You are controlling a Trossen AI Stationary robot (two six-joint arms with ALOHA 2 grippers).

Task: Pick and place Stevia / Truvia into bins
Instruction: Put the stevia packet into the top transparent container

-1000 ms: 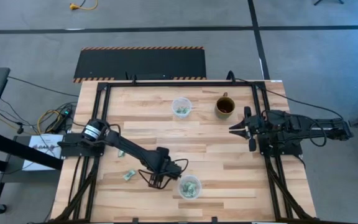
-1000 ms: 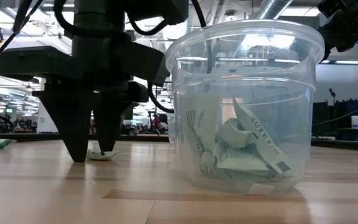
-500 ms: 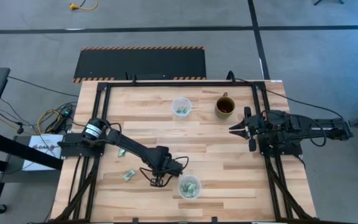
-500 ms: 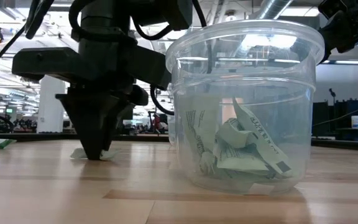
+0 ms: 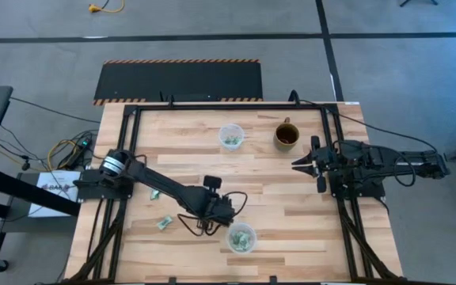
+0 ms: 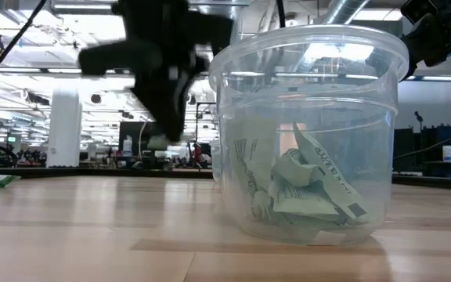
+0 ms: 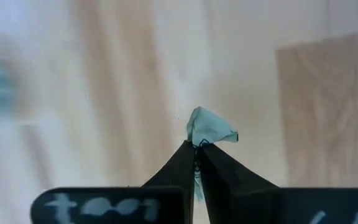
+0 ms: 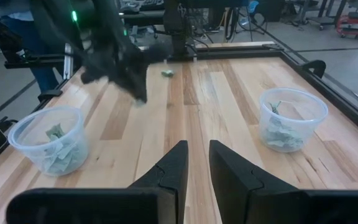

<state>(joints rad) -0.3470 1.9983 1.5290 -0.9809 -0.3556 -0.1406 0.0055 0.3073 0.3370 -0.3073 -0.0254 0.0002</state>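
From overhead, the wooden table fills the middle, with the left arm stretched across it toward the near edge and the right arm parked at the far right side. The right gripper waits there, its own camera showing the fingers parted with a gap of bare wood between them. The left gripper sits just beside the near bin, lifted off the table. The level view shows that lift, the dark fingers hanging clear above the wood next to the cup wall. That same low view looks right into the near bin, where several crumpled packets lie in the bottom. The far bin holds packets too, and beside it stands the brown mug. Only the left wrist camera settles the grip: the fingers are pinched together on a single light green packet, its crumpled end poking out past the tips. Down on the table, two loose packets remain, one well left of the gripper and another under the arm.
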